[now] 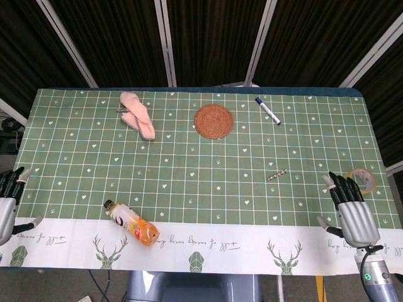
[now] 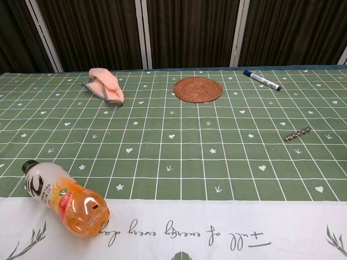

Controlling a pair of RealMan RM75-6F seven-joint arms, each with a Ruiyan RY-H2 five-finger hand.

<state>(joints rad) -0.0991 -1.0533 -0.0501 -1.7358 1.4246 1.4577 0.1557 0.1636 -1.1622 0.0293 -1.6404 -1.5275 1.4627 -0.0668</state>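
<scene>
Both your hands sit at the near edge of the table, holding nothing. Your right hand [image 1: 350, 211] has its fingers spread and upright, touching nothing; the tape roll [image 1: 363, 180] lies just beyond and outboard of it, the nearest thing to it. Your left hand [image 1: 9, 202] is at the far left edge, partly cut off by the frame; its fingers look loosely apart, empty. The chest view shows neither hand.

Taking the round woven coaster [image 1: 213, 121] as landmark: the juice bottle [image 1: 131, 224] lies on its side well nearer to you and to the left of it, cap pointing left, at the border of the white strip. The pink slippers [image 1: 138, 114] lie left of it, the marker [image 1: 267, 110] right of it, the small metal chain [image 1: 276, 175] nearer and to the right.

Step, as I judge it: rest pose, before any reach. If you go for the tape roll, a short forward reach and a pinch over its thin rim would serve.

Containers: only the bottle. It is capped and holds orange liquid, pooled toward its base, with the neck end looking pale.
</scene>
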